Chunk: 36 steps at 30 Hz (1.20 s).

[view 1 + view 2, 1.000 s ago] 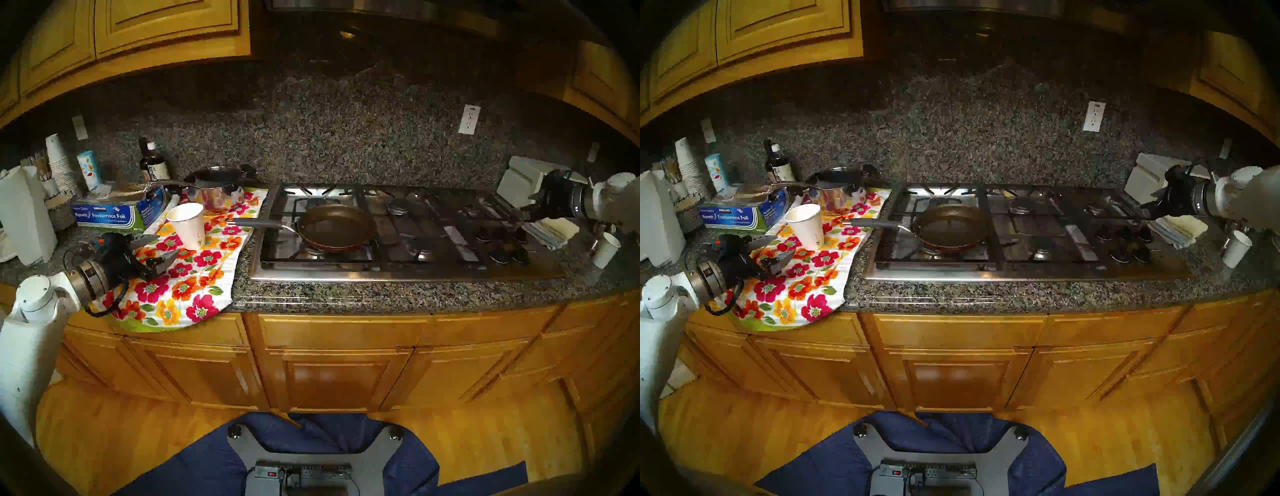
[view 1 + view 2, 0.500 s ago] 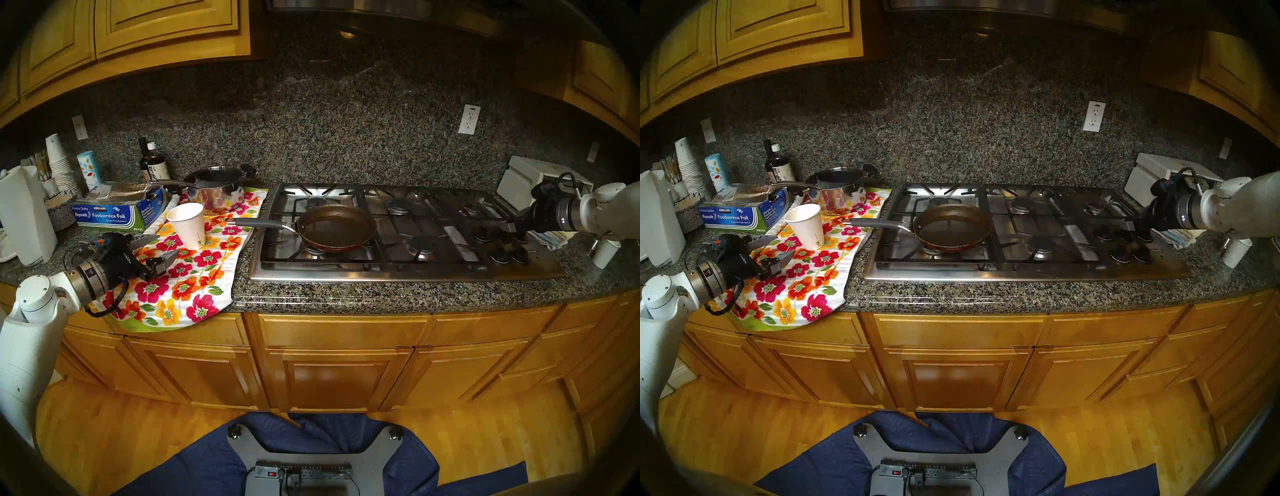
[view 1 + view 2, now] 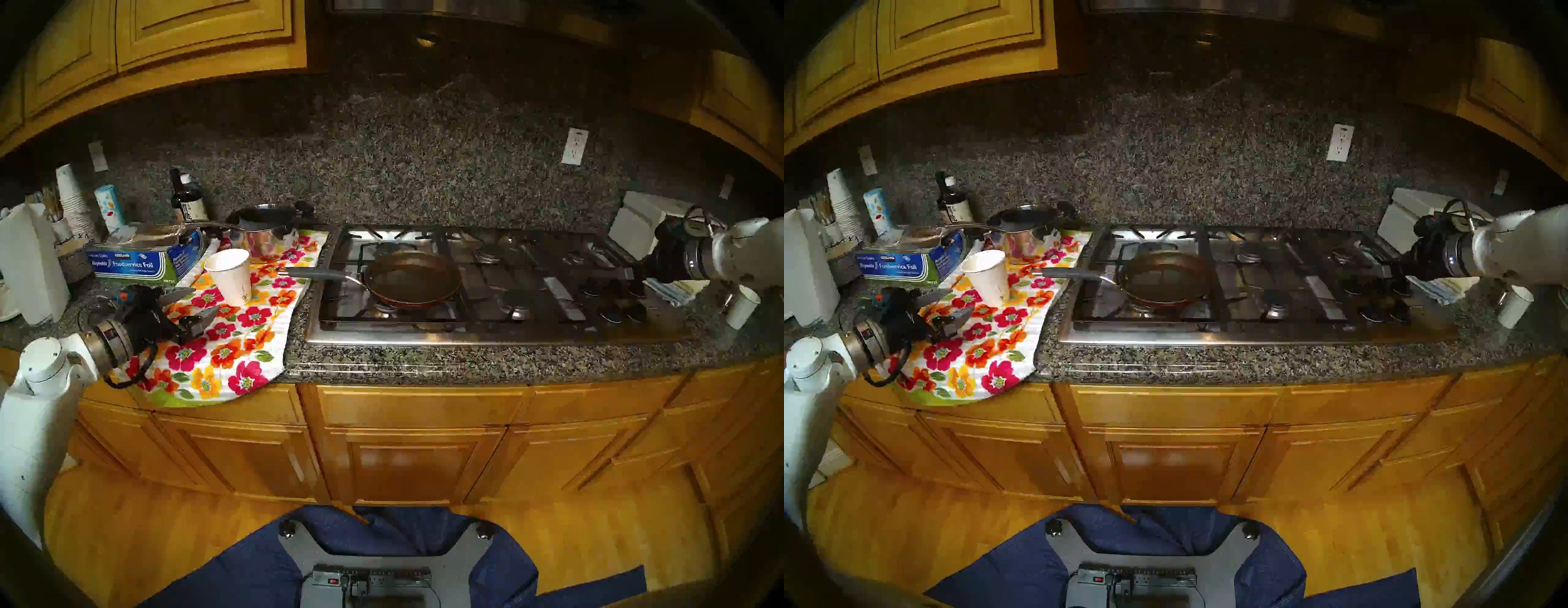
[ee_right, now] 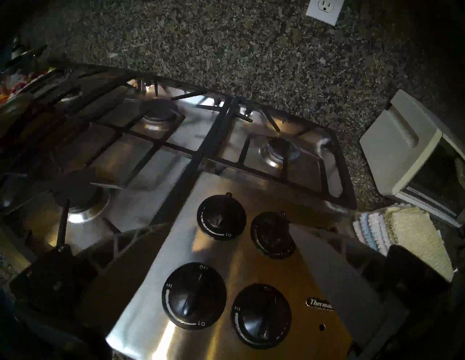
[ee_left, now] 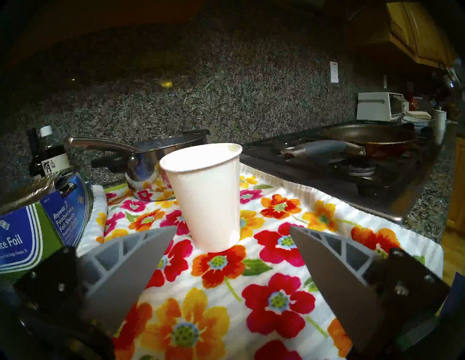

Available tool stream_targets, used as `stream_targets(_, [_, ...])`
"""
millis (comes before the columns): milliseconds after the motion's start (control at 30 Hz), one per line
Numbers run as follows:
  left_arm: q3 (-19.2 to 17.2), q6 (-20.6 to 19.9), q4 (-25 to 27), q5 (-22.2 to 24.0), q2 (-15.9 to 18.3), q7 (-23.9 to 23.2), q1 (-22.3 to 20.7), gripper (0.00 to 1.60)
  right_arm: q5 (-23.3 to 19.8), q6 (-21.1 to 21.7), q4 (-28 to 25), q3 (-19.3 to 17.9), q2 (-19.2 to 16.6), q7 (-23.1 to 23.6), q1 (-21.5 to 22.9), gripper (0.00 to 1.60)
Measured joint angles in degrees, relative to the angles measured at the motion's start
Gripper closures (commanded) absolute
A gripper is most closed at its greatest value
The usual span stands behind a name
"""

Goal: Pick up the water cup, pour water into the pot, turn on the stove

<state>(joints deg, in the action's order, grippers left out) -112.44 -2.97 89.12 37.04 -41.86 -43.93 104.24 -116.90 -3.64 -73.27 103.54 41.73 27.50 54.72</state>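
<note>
matt paper cup (image 5: 208,198), glossy steel stove (image 4: 251,264), speckled granite counter (image 3: 466,361)

Head cams look down from above at tabletop (image 3: 488,361) w/ stove (image 3: 488,331); L wrist cam low, close to cup (image 5: 206,196); R wrist cam looks down over knobs (image 4: 193,294).

Water cup (image 3: 231,277): white tapered paper cup, small green logo near the base, upright on the floral towel (image 3: 220,339), just left of the stove. Contents not visible. Frying pan (image 3: 412,278): shallow, dark inside, reddish-brown outside, flat on the front-left burner, grey handle pointing left toward the cup. Stove (image 3: 488,335): stainless gas cooktop, black grates, black knobs (image 4: 193,295) clustered front-right; one knob's pointer sits at OFF. No flame visible.
</note>
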Motion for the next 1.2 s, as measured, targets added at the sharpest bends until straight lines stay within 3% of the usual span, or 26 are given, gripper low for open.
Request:
stream_targets(533, [0.0,0.0,0.0,0.0,0.0,0.0,0.0,0.0,-2.5,2.9,-3.5,0.1,0.1,-3.1,0.3,0.0])
stream_targets(1200, [0.0,0.0,0.0,0.0,0.0,0.0,0.0,0.0,-3.9,2.6,-8.4,1.8,0.2,-6.8,1.7,0.0])
